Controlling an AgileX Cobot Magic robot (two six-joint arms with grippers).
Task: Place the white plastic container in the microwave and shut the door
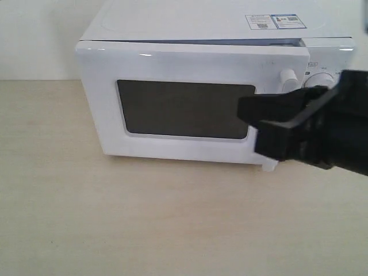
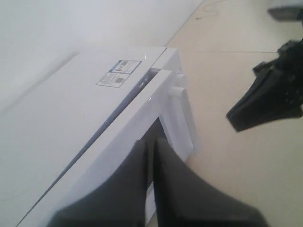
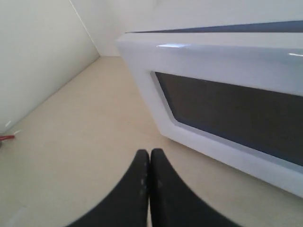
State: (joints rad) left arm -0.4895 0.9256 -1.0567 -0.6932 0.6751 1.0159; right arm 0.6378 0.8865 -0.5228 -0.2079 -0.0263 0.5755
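Glossy white microwave (image 1: pixel 172 23), boxy with rounded edges, sits on a matte beige table (image 1: pixel 144 218). The door (image 1: pixel 190 63) is smooth white plastic with a dark rectangular window (image 1: pixel 184 109) and a long handle (image 2: pixel 183 113). It's nearly closed, with a thin gap along its top. Both black grippers have tapered fingers pressed together with nothing in them. The right gripper (image 3: pixel 150 158) is out front of the door and the left gripper (image 2: pixel 152 146) is higher up. Can't tell where the white plastic container is.

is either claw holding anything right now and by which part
Nothing is held: the left claw and the right claw are both shut empty, neither gripping the door.
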